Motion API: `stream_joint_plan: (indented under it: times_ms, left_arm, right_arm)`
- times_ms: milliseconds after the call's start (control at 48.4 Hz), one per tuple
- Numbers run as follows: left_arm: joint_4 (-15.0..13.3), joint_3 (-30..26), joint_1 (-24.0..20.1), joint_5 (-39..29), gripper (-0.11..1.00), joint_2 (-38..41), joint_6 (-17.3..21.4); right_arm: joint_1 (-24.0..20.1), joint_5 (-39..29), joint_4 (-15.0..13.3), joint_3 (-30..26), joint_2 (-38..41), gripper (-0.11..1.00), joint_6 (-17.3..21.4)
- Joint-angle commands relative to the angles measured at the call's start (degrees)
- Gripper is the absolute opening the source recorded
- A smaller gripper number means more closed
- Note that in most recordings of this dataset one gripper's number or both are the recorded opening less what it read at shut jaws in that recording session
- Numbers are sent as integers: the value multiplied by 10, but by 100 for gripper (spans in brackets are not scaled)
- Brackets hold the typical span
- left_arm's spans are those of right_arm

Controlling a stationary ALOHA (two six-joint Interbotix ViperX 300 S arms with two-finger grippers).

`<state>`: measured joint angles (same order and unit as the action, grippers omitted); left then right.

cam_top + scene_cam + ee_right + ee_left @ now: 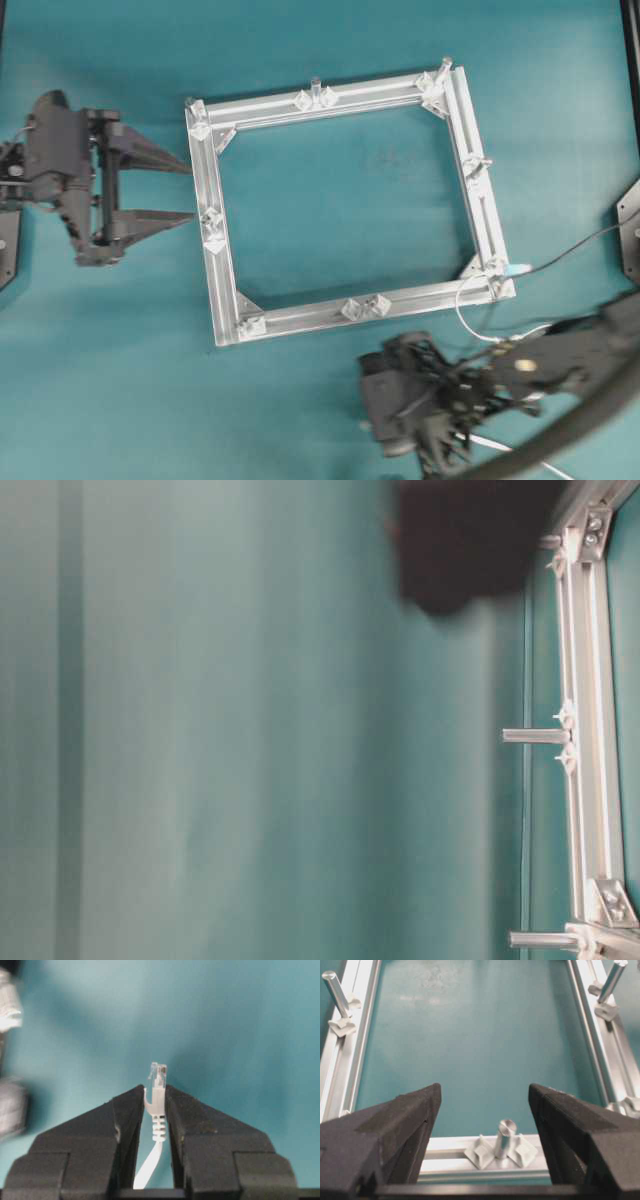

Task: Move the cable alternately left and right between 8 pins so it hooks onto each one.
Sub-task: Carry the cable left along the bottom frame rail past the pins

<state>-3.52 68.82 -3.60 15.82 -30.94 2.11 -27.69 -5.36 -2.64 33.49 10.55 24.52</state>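
Right claw (pixel 155 1097) was pinching the cable (pixel 156 1110) at its strain relief, so you had the clear plug (pixel 157 1075) poking out past the fingertips, above bare teal surface (pixel 240 1035). From overhead, your cable ran from that claw (pixel 425 440) in a loop up to the frame's (pixel 340 310) near-right corner. Your left claw (pixel 485 1105) was spread wide, holding nothing, one pin (pixel 504 1137) on the frame bar between its fingers. Farther out, two more pins (pixel 335 992) stood on the side bars.
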Motion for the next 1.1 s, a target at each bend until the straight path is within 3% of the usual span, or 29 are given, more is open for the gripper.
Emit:
stream_joint_plan:
  times_ms: [0, 103, 165, 227, 289, 310, 413, 517, 620, 702, 764, 868, 1074]
  left_arm:
    - [3, 11, 17, -4, 73, -37, 5]
    - [3, 40, 32, -16, 73, -87, 4]
    - [3, 54, 32, -27, 73, -116, 4]
    - [3, 64, 30, -40, 73, -142, 4]
    - [3, 72, 28, -51, 73, -171, 4]
    - [3, 75, 27, -55, 73, -179, 4]
    - [2, 86, 21, -73, 73, -221, 4]
    - [3, 97, 13, -90, 73, -260, 4]
    - [3, 104, 4, -106, 73, -291, 4]
    - [2, 110, -4, -123, 73, -310, 3]
    - [2, 114, -11, -136, 73, -324, 3]
    - [3, 119, -14, -155, 73, -344, 3]
    - [3, 122, -14, -182, 73, -373, 2]
  right_arm:
    - [-4, -4, -2, 28, -70, 17, 56]
    - [-4, -52, -12, 52, -99, 17, 120]
    - [-4, -105, -33, 54, -105, 17, 149]
    - [-4, -163, -70, 47, -106, 17, 185]
    - [-4, -214, -131, 34, -106, 17, 243]
    - [-4, -236, -170, 28, -105, 17, 280]
    - [-4, -300, -308, 12, -105, 17, 446]
    - [-4, -342, -424, 7, -105, 17, 632]
    - [-4, -364, -495, 8, -104, 17, 785]
    - [1, -400, -520, 8, -98, 17, 866]
    - [8, -429, -529, 4, -92, 17, 889]
    - [36, -446, -534, -9, -78, 17, 894]
    - [99, -394, -554, -50, -37, 17, 890]
